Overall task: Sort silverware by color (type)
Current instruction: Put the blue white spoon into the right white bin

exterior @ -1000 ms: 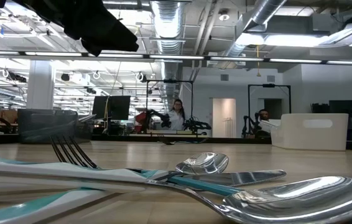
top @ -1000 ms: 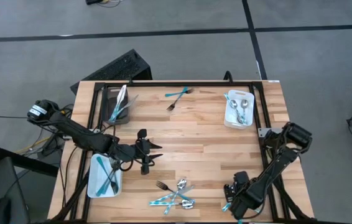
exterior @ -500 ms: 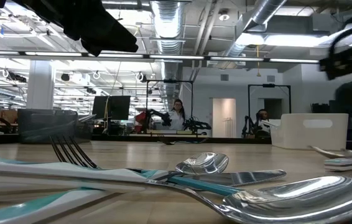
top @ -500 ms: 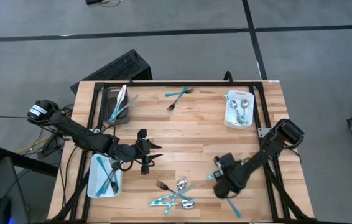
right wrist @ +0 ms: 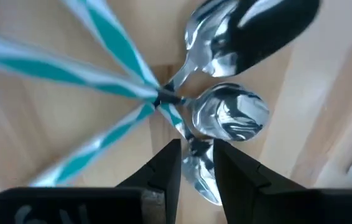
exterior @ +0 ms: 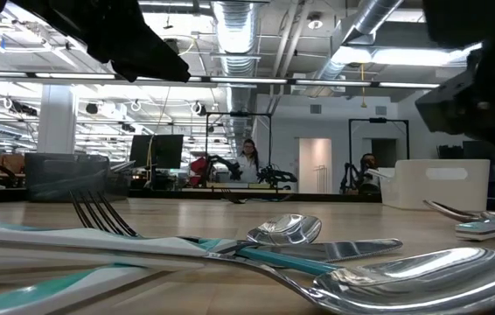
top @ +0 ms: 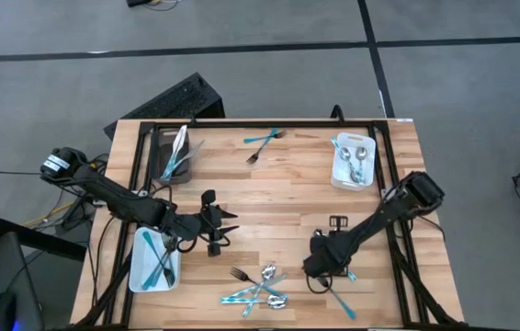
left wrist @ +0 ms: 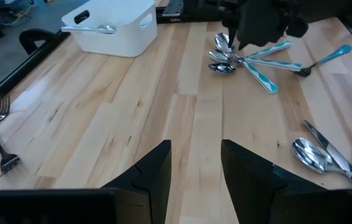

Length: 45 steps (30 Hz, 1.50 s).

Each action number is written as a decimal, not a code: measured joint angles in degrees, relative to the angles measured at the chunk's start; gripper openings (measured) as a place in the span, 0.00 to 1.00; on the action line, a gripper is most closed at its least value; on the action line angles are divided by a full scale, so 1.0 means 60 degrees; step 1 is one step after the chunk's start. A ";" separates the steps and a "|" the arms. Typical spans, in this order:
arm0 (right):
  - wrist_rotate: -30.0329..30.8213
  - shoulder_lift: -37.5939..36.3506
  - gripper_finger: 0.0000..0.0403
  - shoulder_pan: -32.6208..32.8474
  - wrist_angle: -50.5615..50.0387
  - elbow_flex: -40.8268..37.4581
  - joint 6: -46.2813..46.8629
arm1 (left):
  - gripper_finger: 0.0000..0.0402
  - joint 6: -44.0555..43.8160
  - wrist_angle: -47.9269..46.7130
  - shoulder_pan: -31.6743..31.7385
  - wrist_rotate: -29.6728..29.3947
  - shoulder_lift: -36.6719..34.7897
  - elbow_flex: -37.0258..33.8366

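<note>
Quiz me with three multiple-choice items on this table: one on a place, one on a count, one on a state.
1. The two crossed teal-handled forks lie:
A. on bare wood between the dark bin and the spoon-filled white bin
B. inside the dark bin
C. on the floor

2. Bins on the table:
A. two
B. three
C. four

3. The left gripper is:
A. shut on a knife
B. shut, empty
C. open, empty

Answers: 1 A, the high view shows them crossed near the far edge; 2 B, one dark, two white; 3 C, its wrist view shows bare wood between its parted fingers.
</note>
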 joint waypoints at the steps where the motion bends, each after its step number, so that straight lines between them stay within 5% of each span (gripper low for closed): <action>1: -0.0157 0.0000 0.29 -0.0067 -0.0056 0.0000 -0.0403 | 0.32 -0.0045 -0.0018 0.0000 -0.0003 0.0000 0.0000; 11: -0.0261 -0.0015 0.28 -0.0136 0.0357 -0.0259 -0.2953 | 0.32 -0.0100 -0.0115 0.0000 -0.0050 0.0000 0.0000; 22: 0.0541 -0.1315 0.18 0.0217 0.2298 -0.0247 -0.2150 | 0.32 -0.0219 -0.0143 0.0166 -0.0586 0.0000 0.0000; 27: 0.1551 -0.1322 0.18 0.0443 0.1444 -0.0259 -0.1989 | 0.32 -0.0235 -0.0148 0.0336 -0.0592 0.0000 0.0000; 40: 0.1513 -0.1304 0.48 0.0985 0.1468 -0.0259 -0.1415 | 0.32 -0.0230 -0.0146 0.0382 -0.0674 0.0000 0.0000; 45: 0.1443 -0.1304 0.53 0.1169 0.1624 -0.0259 -0.1393 | 0.32 -0.0234 -0.0146 0.0382 -0.0677 0.0000 0.0000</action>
